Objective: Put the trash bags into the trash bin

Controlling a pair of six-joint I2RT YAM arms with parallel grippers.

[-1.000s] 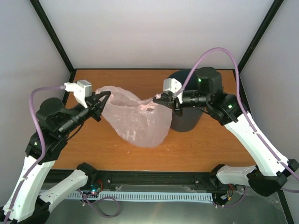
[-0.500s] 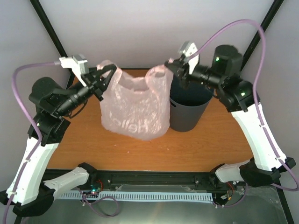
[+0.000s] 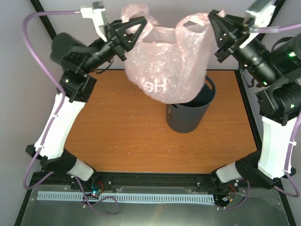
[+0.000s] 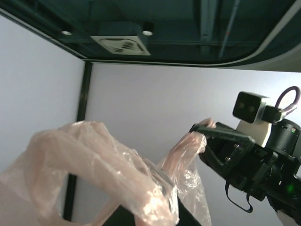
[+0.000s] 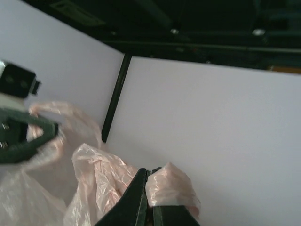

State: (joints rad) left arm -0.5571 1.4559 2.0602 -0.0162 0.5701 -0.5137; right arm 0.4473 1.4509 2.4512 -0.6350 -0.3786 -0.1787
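Orange-brown tabletop [image 3: 117, 141] lies below; at ten o'clock the left gripper [image 3: 139, 22] pinches one handle loop of the pink trash bag [image 3: 164, 61], hanging aloft seemingly above the grey trash bin [image 3: 186, 117] at centre; at two o'clock the right gripper [image 3: 214, 20] clamps the other loop. Flimsy, light, crinkly stuff, I'd judge; loops suit gripping best.

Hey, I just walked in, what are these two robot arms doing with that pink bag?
The two arms are holding a thin pale-pink plastic bag up in the air between them. The left end effector and the right end effector are each shut on one handle loop. The bag hangs above the dark grey bin standing on the table. From overhead its bottom overlaps the bin's mouth, but most of it is clearly not inside yet.
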